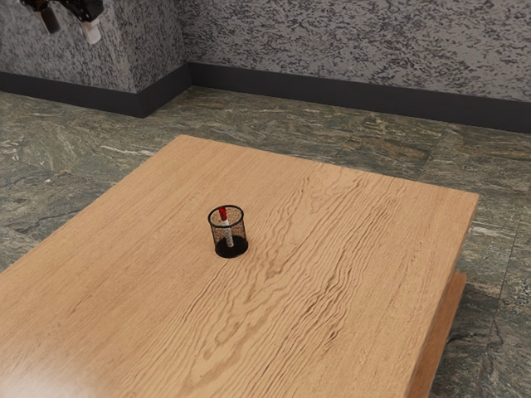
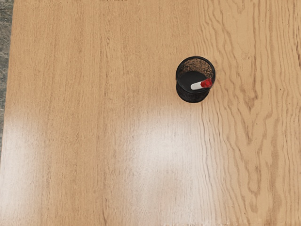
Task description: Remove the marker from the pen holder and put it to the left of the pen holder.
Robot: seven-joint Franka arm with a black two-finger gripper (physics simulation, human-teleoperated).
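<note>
Across the exterior view's middle and bottom spreads the wooden table [image 1: 332,249]! Upper left, the black gripper [image 1: 71,28] hangs with its fingers parted, nothing between them. Left of centre stands the mesh pen holder [image 1: 228,240], and inside, leaning, red end up at the rim, it's the marker [image 1: 229,230]!

A pale wooden table [image 1: 357,274] with wavy dark grain stands here, light glaring off its top. Around the table I see a green-brown stone floor [image 1: 332,137]; beyond it, a mottled grey wall [image 1: 357,41] with a jutting corner, edged by a dark baseboard [image 1: 332,89]. Redder wood [image 1: 442,332] shows below the tabletop.
</note>
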